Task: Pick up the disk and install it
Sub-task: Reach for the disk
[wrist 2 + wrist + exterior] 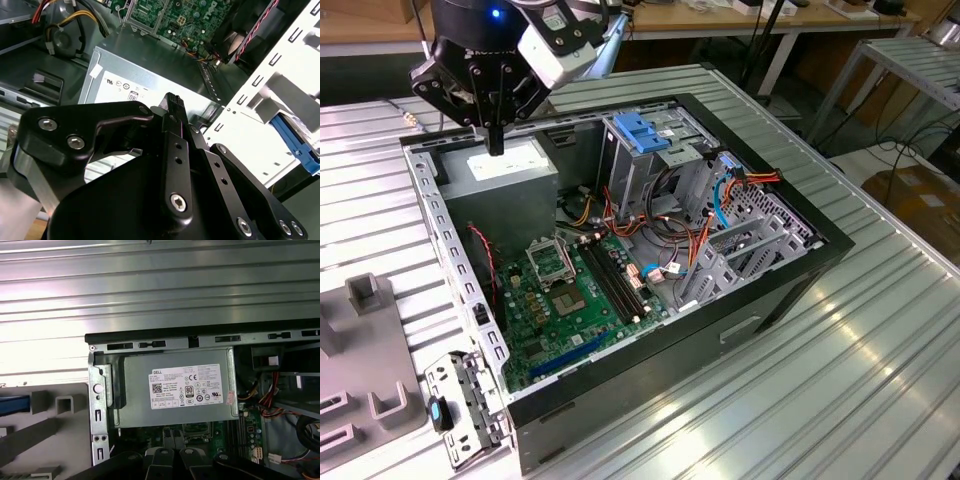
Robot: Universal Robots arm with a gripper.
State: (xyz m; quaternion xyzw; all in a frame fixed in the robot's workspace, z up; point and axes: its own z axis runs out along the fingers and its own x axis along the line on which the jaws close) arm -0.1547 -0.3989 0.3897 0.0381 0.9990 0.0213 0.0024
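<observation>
Hovering just above the grey power-supply box [505,172] inside the open computer case [670,380], the gripper [495,145] has its fingers pressed together with nothing between them. The second wrist view shows the joined tips [173,101] over the box's white sticker [125,90]. A drop straight down from here would, I judge, knock the closed tips into the box's lid, and shut fingers cannot take anything without parting first. The drive cage [642,150] with its light-blue latch stands beside the box. Loose cables [665,195] hang on the cage's far side from the box, and a careless pass there could snag them. As for the disk, I cannot pick it out for certain in the first wrist view, where a dark blue strip [12,404] lies on a grey fixture [55,440] outside the case wall nearest the box. It may be one of the disk's side rails, and the second wrist view shows the disk's silver body with it.
</observation>
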